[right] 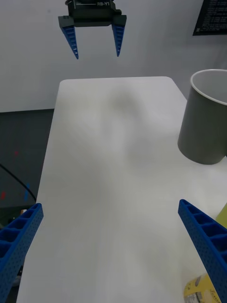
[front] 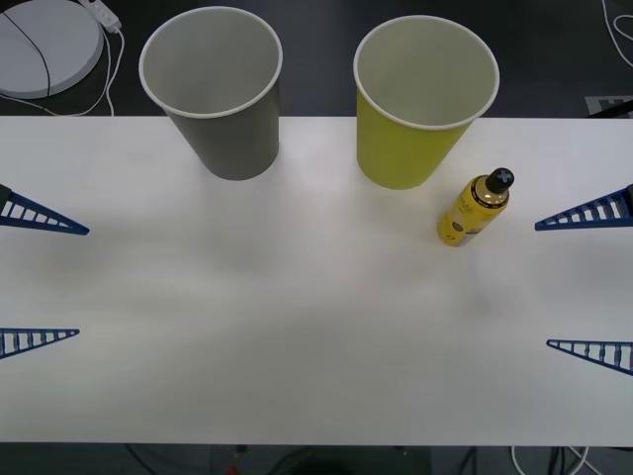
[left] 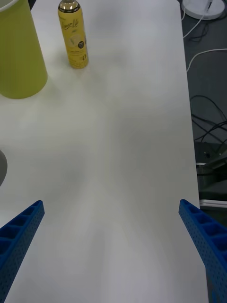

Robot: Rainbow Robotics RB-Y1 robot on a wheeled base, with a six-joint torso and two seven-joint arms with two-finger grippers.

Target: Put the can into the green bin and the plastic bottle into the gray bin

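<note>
White table [front: 316, 336]: largest item, spans the front view; both bins and the bottle stand on it.

Gray bin [front: 215, 89]: upright at the far edge, on the robot's left half. Pale inside, white rim; nothing visible in it from the front view. Well apart from the green bin.

Green bin [front: 423, 99]: upright at the far edge, on the robot's right half. Pale inside; nothing visible in it from the front view.

Left gripper [front: 40, 282]: at the table's left edge, above the surface, fingers spread wide apart, holding nothing. Not near either bin.

Right gripper [front: 588, 282]: at the table's right edge, opp. the left gripper, fingers spread wide apart, holding nothing. Bottle is the nearest item but is not touched.

Plastic bottle [front: 475, 208]: yellow, black cap, standing upright on the table just beside the green bin, on that bin's near-right side, w/ a small gap between them per the left wrist view. Outside both bins.

White round object [front: 45, 45] w/ cable: on the floor beyond the table's far-left corner.
</note>
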